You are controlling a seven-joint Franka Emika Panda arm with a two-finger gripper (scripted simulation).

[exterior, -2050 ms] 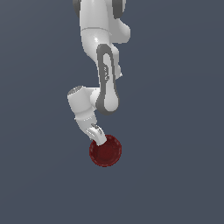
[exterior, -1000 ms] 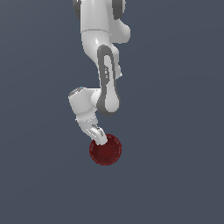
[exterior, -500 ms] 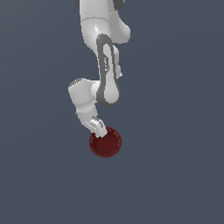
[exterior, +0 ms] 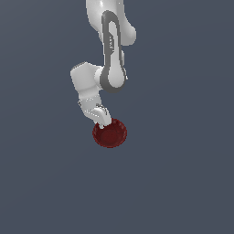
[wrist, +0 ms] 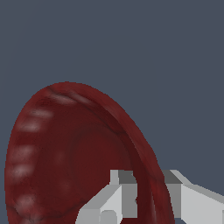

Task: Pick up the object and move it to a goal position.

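Overhead, the white arm (exterior: 107,50) reaches down through the exterior view and folds back toward that view's left, ending in its gripper (exterior: 104,123) at the upper left edge of the bowl (exterior: 110,133). No surface, shadow or goal marker shows against the flat grey backdrop, but the bowl has risen with the gripper, so it is lifted. Seen from the wrist view, the dark red bowl (wrist: 74,153) fills the lower left of the picture. Its scalloped rim runs between the two pale fingers (wrist: 124,192), one inside the wall and one outside. The jaws stand narrowly apart, pinched on that rim. The bowl thus hangs off to one side of the gripper, not centred beneath it, so any carry will likely lever on this single edge grip.
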